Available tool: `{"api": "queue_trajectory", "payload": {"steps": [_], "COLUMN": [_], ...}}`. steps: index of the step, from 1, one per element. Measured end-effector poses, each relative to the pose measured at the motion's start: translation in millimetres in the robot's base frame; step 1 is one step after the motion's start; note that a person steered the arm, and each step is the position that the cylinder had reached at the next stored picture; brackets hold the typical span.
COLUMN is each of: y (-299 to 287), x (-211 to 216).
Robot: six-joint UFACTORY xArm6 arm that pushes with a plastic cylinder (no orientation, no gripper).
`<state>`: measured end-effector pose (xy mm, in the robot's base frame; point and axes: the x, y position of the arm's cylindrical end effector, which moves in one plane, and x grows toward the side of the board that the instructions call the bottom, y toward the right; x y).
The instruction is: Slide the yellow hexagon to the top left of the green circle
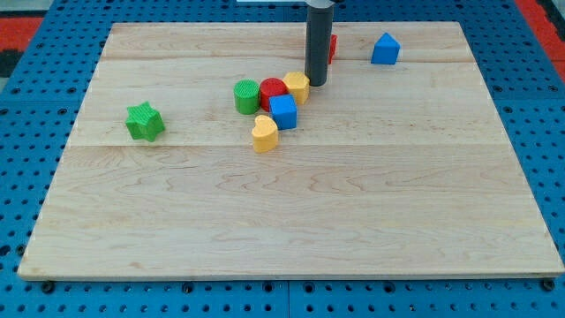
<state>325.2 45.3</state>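
Yellow hexagon (297, 87) sits near the tabletop's (291, 212) centre-top, at the view's right end of a tight cluster. My tip (316, 83) is just beside it on the view's right, touching or nearly so; can't tell which at this resolution. No hand on this arm, just the dark rod, so nothing opens or closes and nothing is held.

Red cylinder (273, 91) touches the hexagon on its view-left side. Green circle (246, 95) is next to that, further to the view's left, against the red one. So hexagon is to the view's right of the green circle, slightly higher, with red between them.

Blue cube (283, 112) sits just below the red cylinder and hexagon, touching the cluster. Yellow heart-shaped block (264, 133) is below-left of the cube, just beside it.

Outliers: green star (145, 121) well apart at the view's left. Blue block (385, 49), peaked top, near the view's top right. A red block (332, 46) is mostly hidden behind the rod, shape unclear.
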Motion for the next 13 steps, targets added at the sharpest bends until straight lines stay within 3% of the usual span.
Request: {"api": "queue_trajectory", "payload": {"steps": [1,3,5,7,8,9,12,13], "y": [19.0,-11.0,-36.8,-157.0,-161.7,-225.4,-214.0,-211.0], "x": [6.8,28.0,-0.9,-23.8,-5.3,-0.4,26.4,1.7]}}
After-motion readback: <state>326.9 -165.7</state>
